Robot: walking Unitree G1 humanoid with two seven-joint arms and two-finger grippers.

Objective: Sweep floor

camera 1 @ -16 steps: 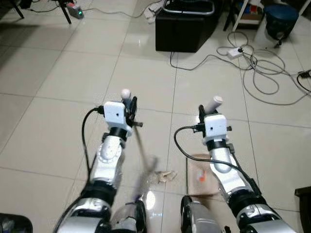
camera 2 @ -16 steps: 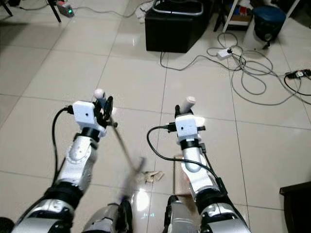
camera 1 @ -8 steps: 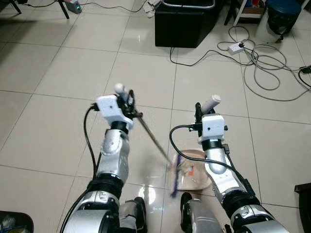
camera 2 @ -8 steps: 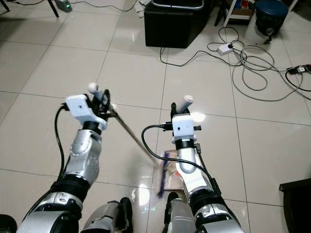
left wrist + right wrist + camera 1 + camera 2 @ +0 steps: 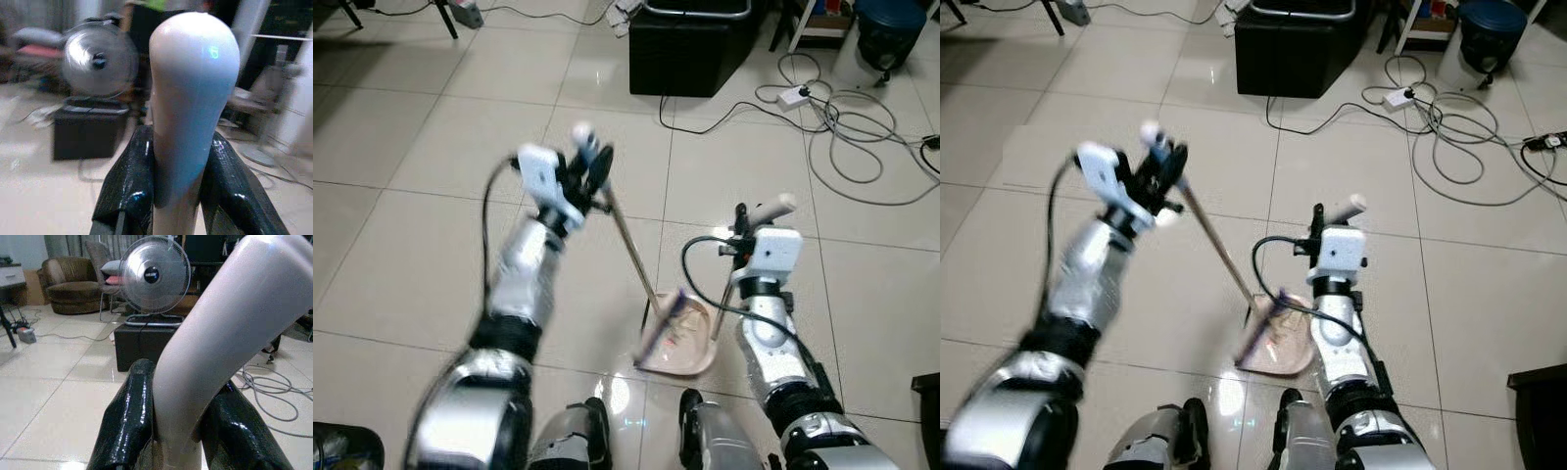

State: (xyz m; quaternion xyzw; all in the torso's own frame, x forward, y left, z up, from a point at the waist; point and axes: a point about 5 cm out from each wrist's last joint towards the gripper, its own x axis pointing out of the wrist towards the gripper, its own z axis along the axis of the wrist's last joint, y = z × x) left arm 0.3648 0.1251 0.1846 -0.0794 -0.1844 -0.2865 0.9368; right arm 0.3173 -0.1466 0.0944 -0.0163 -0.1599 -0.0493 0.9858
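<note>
The left end effector (image 5: 590, 168) is clamped on the light, stiff broom (image 5: 631, 245) handle; the right end effector (image 5: 756, 217) grips the dustpan (image 5: 685, 338) handle.

My left arm (image 5: 524, 284) smears with blur; at six o'clock the dustpan (image 5: 690, 343) contents are indistinct.

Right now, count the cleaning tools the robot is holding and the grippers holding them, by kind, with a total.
Brooms: 1, the broom in the left gripper
Dustpans: 1, the dustpan, its handle in the right gripper
Grippers: 2
Total: 4
</note>
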